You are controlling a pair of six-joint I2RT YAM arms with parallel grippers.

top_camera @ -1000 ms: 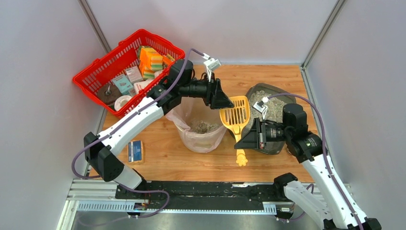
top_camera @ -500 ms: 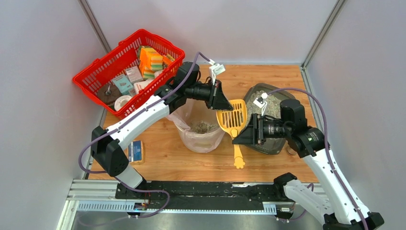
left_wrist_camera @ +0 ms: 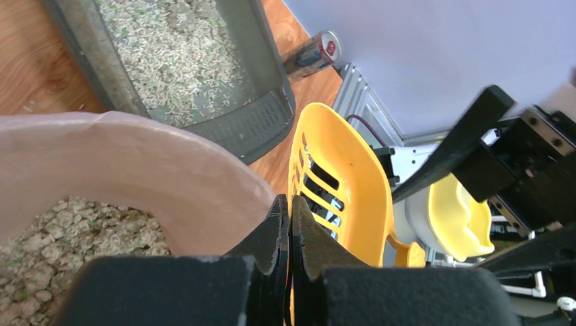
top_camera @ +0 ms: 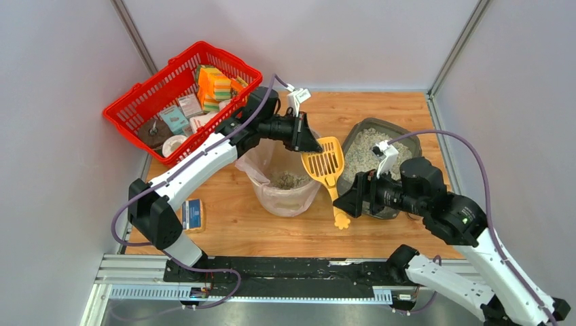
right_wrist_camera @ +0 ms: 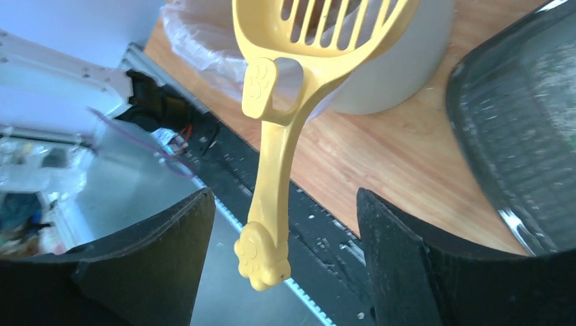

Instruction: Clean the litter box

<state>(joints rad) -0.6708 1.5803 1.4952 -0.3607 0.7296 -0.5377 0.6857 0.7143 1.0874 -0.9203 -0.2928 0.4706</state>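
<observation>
Scoop (top_camera: 324,163) changes hands: left gripper (left_wrist_camera: 289,207) jaws clamp its rim, right gripper (right_wrist_camera: 282,204) jaws spread apart; right arm likely works the litter box (left_wrist_camera: 261,122) next.

The scoop (top_camera: 325,165) is smooth, glossy yellow plastic. The litter box (top_camera: 370,123) is matt dark grey plastic, its litter (top_camera: 370,146) coarse and gravelly. The bin (top_camera: 292,200) is smooth beige plastic, its liner (top_camera: 255,159) clear crinkled film. The surface (top_camera: 285,227) is wood-grained.
</observation>
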